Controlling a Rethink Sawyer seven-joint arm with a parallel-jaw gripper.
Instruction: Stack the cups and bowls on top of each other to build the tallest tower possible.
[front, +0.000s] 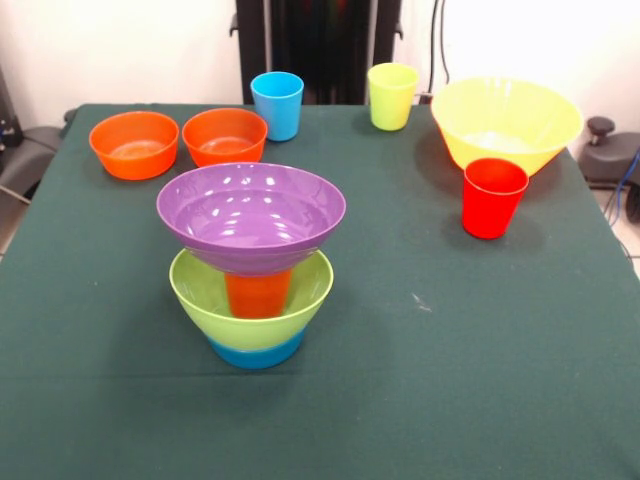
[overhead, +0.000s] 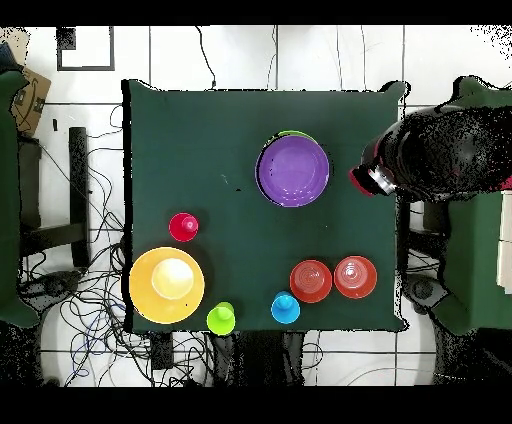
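Standing near the middle of the surface (front: 450, 380), the tower (front: 255, 265) has the blue bowl (front: 255, 352) lowest. The lime green bowl (front: 200, 290) sits in it, holding an orange cup (front: 257, 295), with the purple bowl (front: 250, 215) on top. The jaws show at the right of the overhead view, but I cannot tell their state.

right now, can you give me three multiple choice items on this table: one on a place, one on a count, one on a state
1. Where does the orange cup stand?
A. inside the lime green bowl
B. beside the red cup
C. in the yellow bowl

2. How many cups stand apart from the tower?
A. one
B. three
C. five

3. What state is the purple bowl in?
A. upside down on the table
B. upright on the orange cup
C. tipped on its side

Answers: 1 A, it shows in the green bowl; 2 B, light blue, yellow-green and red; 3 B, its opening faces up.
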